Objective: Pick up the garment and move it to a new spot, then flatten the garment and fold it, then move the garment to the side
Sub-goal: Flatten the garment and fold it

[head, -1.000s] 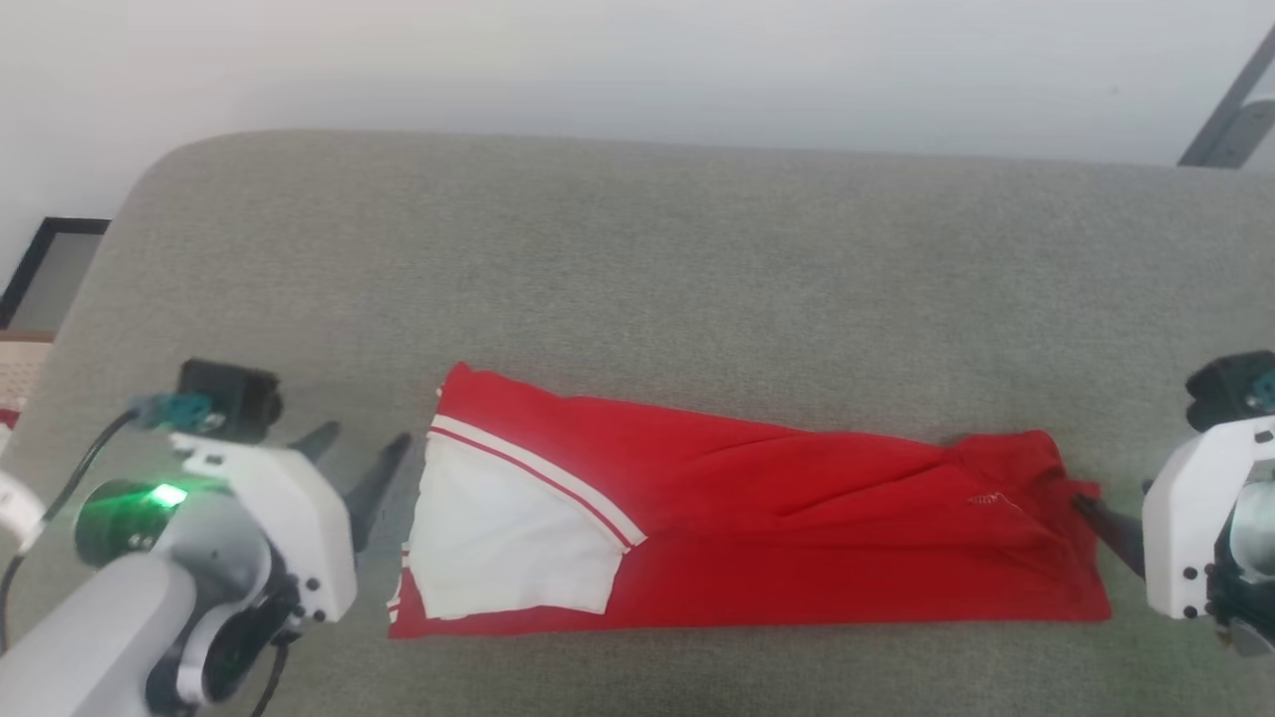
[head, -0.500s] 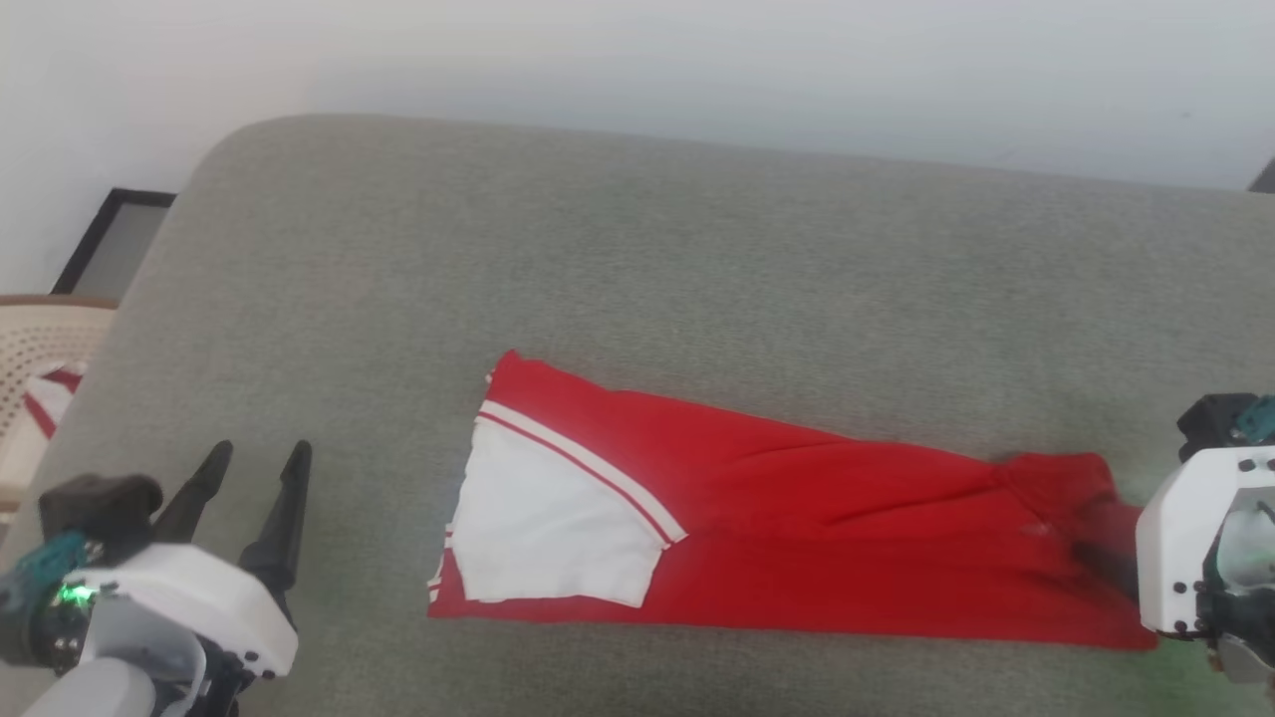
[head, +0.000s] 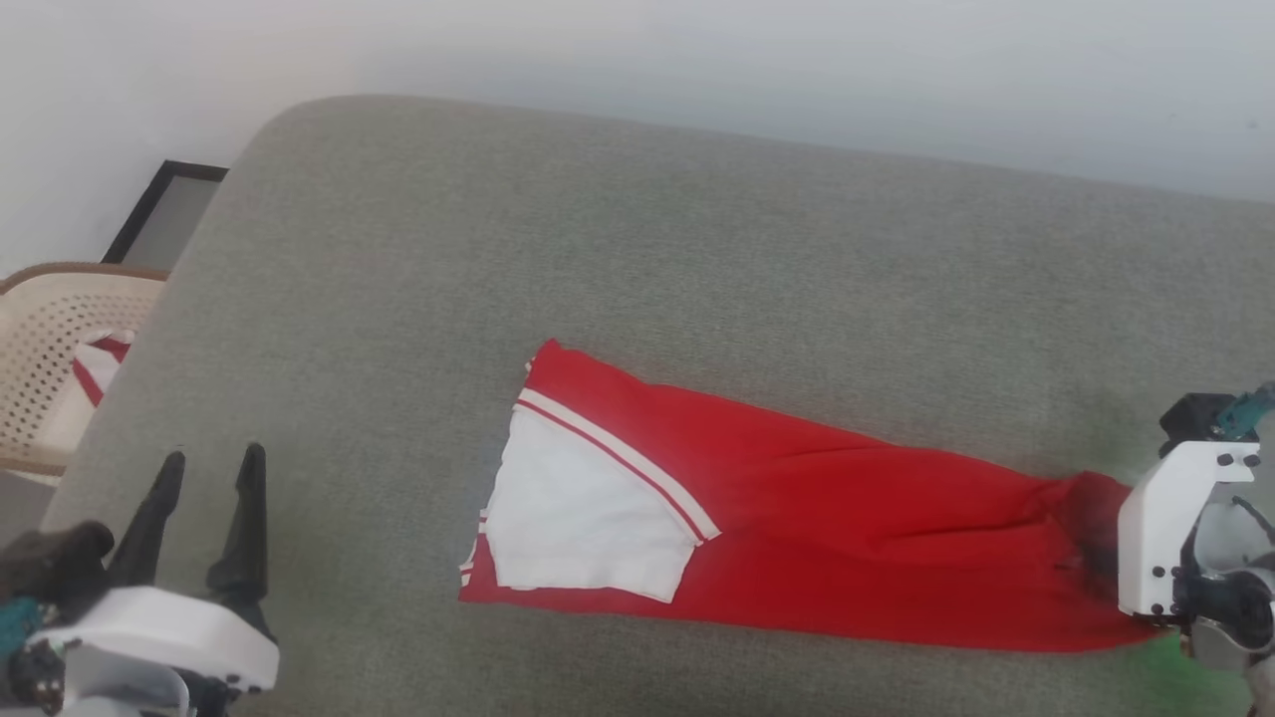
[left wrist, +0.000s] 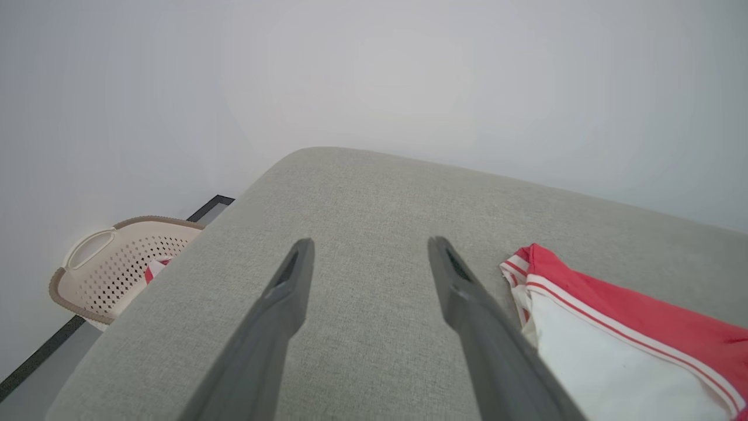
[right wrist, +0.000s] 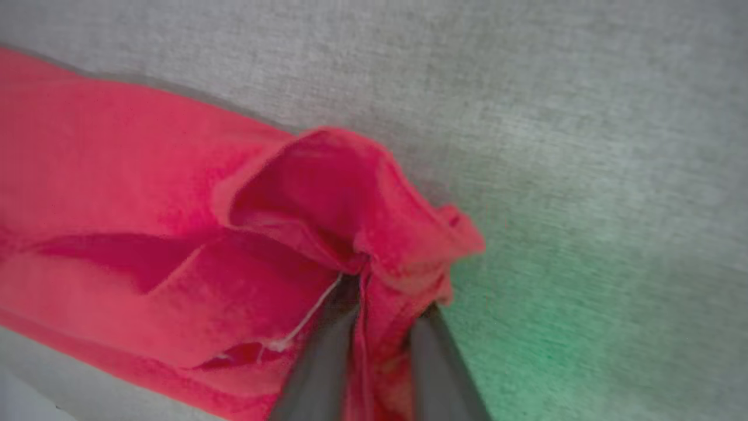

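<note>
The garment [head: 847, 538] is a red shirt folded into a long band across the grey cushion [head: 637, 259], its white sleeve with striped trim at the left end. At the band's right end, my right gripper [head: 1093, 554] pinches a bunch of red cloth. The right wrist view shows that cloth [right wrist: 146, 204] puckered up between the two fingers of the right gripper [right wrist: 388, 299]. My left gripper [head: 207, 473] stands open at the lower left, well clear of the sleeve. In the left wrist view, the left gripper [left wrist: 369, 245] holds nothing, and the garment's sleeve [left wrist: 613, 351] lies to its right.
A beige perforated basket [head: 50, 339] with red-and-white cloth in it stands off the cushion's left edge, also seen as the basket [left wrist: 117, 263] in the left wrist view. A dark skirting strip runs along the foot of the pale wall behind. Bare cushion stretches behind the garment.
The head camera has swung, shifting the whole picture. My left gripper drew back from the sleeve end toward the lower left. My right gripper closed on the garment's right end, bunching it.
</note>
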`<state>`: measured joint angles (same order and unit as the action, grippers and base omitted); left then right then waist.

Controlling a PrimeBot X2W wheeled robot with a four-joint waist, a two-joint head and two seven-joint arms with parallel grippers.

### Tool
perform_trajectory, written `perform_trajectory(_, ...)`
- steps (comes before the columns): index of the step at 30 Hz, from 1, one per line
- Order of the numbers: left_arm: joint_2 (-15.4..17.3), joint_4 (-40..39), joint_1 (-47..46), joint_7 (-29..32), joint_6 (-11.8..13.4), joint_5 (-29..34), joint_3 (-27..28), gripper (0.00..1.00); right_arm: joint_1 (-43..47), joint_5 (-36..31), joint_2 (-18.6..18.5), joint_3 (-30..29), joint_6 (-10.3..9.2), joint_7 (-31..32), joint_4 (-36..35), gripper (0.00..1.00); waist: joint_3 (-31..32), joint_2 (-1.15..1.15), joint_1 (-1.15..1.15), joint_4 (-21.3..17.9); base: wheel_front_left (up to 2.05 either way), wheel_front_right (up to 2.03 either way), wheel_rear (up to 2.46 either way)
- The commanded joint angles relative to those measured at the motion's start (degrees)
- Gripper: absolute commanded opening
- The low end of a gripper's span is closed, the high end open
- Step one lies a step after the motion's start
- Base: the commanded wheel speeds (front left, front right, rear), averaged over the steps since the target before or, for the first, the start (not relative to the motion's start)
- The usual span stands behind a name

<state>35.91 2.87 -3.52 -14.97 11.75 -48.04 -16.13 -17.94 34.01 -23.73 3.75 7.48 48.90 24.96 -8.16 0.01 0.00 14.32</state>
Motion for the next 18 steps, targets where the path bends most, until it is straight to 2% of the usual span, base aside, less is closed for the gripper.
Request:
perform_trajectory(1,-1.2,0.2,1.4,-0.2,-1.0,1.9,1.6,1.00,1.0,1.0,1.8,1.3,0.00,-0.4,2.5,0.00,0.1,-0.01,0.00,0.3,0.00,0.00,0.00)
perform_trajectory(7,-5.1,1.3,3.5,-0.2,-4.2,5.8,6.3,1.00,-0.8,3.1,0.7,1.9,0.00,-3.2,4.1,0.00,0.3,-0.01,0.00,0.6,0.00,0.00,0.00)
perform_trajectory(14,-7.7,2.1,4.4,-0.2,-7.2,8.5,10.1,1.00,-2.5,3.0,-4.2,0.6,-0.11,-5.9,4.8,0.00,0.7,-0.01,0.00,-0.5,0.00,0.00,0.00)
perform_trajectory(18,-8.8,2.5,4.6,-0.2,-8.2,9.5,11.3,1.00,-3.4,2.4,-5.7,-0.5,-0.07,-7.4,5.9,0.00,1.1,-0.01,0.00,-1.2,0.00,0.00,0.00)
